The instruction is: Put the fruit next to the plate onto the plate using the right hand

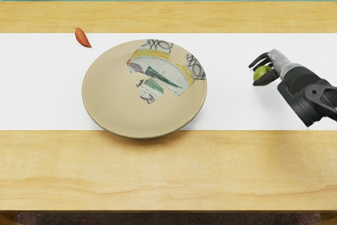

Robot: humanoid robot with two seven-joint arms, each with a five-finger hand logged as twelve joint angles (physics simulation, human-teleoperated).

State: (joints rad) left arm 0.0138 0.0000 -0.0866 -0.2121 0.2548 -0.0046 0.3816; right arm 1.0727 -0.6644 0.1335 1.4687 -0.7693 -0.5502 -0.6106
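Observation:
A small green fruit (pixel 261 72) sits to the right of the plate, over the white runner. My right hand (pixel 266 67) comes in from the right edge and its dark fingers (pixel 261 58) are curled around the fruit from above and below. The beige plate (pixel 113 98) lies at the middle of the table, with a painted patch of grey, yellow and green on its upper right part. About a hand's width of runner separates the hand from the plate's right rim. I cannot tell whether the fruit is lifted off the cloth.
A small orange-red leaf-shaped piece (pixel 81 37) lies on the runner up left of the plate. The white runner (pixel 42 93) crosses the wooden table (pixel 168 172) from side to side. A teal wall runs along the back.

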